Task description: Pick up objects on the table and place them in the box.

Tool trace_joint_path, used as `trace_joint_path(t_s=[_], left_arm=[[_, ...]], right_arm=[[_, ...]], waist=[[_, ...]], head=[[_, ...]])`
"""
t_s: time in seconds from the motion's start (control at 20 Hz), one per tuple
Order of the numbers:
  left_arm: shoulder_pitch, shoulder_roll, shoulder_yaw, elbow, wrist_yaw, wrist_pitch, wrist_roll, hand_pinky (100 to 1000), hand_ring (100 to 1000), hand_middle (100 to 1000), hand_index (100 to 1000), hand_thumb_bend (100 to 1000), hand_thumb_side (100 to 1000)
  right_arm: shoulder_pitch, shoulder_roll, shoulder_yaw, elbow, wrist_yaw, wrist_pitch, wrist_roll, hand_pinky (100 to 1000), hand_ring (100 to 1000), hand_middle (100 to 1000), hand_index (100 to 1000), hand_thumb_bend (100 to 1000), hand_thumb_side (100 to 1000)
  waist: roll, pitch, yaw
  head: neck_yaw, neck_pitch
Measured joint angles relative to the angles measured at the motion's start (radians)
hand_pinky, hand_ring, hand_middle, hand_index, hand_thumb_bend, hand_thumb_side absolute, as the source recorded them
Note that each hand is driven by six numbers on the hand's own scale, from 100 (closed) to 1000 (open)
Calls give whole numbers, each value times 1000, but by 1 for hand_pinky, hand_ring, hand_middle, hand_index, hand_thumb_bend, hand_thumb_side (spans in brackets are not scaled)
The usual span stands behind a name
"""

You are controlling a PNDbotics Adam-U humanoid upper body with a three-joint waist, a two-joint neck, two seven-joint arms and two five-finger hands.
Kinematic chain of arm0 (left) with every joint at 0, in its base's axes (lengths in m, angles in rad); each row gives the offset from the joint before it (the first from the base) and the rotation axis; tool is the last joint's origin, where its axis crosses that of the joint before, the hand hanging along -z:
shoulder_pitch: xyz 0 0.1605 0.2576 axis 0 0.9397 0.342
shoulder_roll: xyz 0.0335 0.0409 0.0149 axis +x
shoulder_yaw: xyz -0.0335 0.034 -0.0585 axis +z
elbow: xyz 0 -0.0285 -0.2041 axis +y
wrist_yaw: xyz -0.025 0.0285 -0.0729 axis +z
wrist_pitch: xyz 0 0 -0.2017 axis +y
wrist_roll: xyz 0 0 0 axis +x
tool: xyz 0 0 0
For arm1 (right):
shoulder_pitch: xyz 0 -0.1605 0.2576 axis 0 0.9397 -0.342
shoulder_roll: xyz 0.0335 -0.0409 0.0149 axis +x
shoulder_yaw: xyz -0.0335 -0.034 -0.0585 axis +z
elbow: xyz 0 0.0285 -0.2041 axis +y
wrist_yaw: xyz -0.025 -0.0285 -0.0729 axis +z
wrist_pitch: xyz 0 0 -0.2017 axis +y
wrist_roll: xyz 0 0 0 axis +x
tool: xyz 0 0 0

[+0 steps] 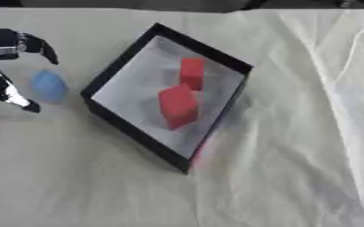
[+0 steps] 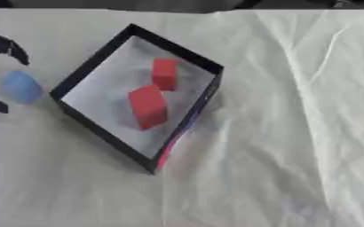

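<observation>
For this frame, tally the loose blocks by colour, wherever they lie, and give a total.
Red blocks: 2, a small red block and a larger red block, both inside the black-rimmed box.
Blue blocks: 1, a rounded blue block on the white cloth by the left hand.
Total: 3.

red blocks [image 1: 177,105]: 2 | blue object [image 1: 49,86]: 1 | box [image 1: 121,57]: 1 | hand [image 1: 6,44]: 1

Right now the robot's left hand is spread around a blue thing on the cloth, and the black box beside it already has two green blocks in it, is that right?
Not quite: the two blocks in the black box are red, not green, as the left eye view shows. The rest holds: the left hand is spread open around the blue thing on the cloth.
</observation>
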Motion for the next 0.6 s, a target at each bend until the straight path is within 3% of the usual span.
trace_joint_path(t_s=[0.35,0.6], left_arm=[[0,-10,46,31,-80,-10,10,889,880,809,834,791,219],[-4,-39,67,79,-127,-30,30,892,882,809,833,757,211]], right_arm=[[12,9,0,0,7,7,0,972,672,632,800,100,543],[15,16,0,0,22,12,3,971,670,630,798,100,543]], waist=[[0,0,0],[0,0,-8]], head=[[0,0],[2,0]])
